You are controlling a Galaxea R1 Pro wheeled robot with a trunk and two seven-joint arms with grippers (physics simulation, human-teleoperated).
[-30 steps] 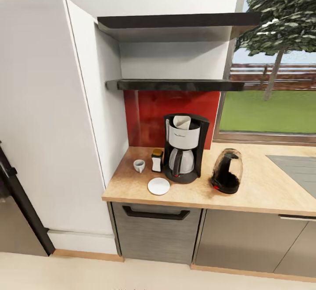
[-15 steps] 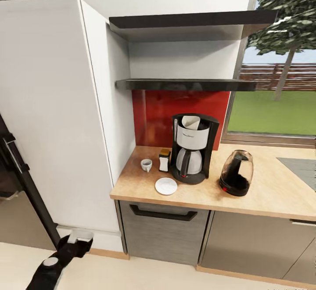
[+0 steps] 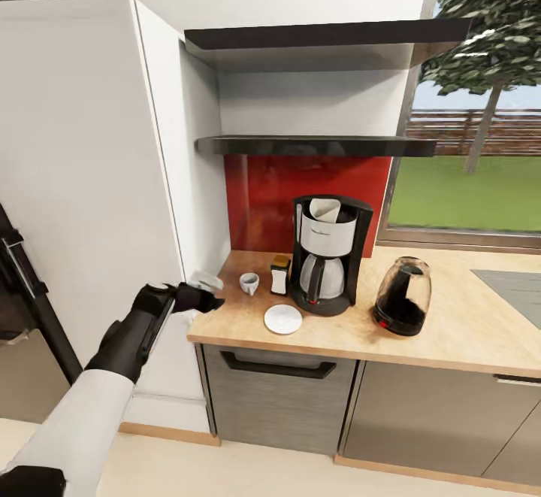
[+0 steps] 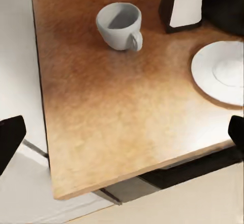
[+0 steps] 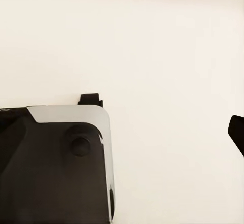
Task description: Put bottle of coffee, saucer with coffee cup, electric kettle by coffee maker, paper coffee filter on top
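Observation:
The black and silver coffee maker [image 3: 327, 256] stands on the wooden counter [image 3: 451, 324] with a paper filter [image 3: 324, 210] in its top. The small bottle of coffee [image 3: 279, 275] stands just left of it, and the grey cup [image 3: 249, 283] stands left of the bottle. In front of the coffee maker lies the empty white saucer [image 3: 283, 319]. The dark kettle [image 3: 403, 305] stands to its right. My left gripper [image 3: 197, 294] hovers open at the counter's left front corner. In the left wrist view, the cup [image 4: 120, 26] and saucer [image 4: 221, 71] lie ahead of its fingertips [image 4: 10, 142].
A tall white cabinet [image 3: 90, 181] flanks the counter's left end, close to my left arm. Two dark shelves [image 3: 315, 145] hang above the red backsplash. A drawer with a black handle [image 3: 274, 368] sits under the counter. The right wrist view shows pale floor and my base [image 5: 56, 168].
My left arm has risen from near the floor to the counter's left front corner. The things on the counter have not moved.

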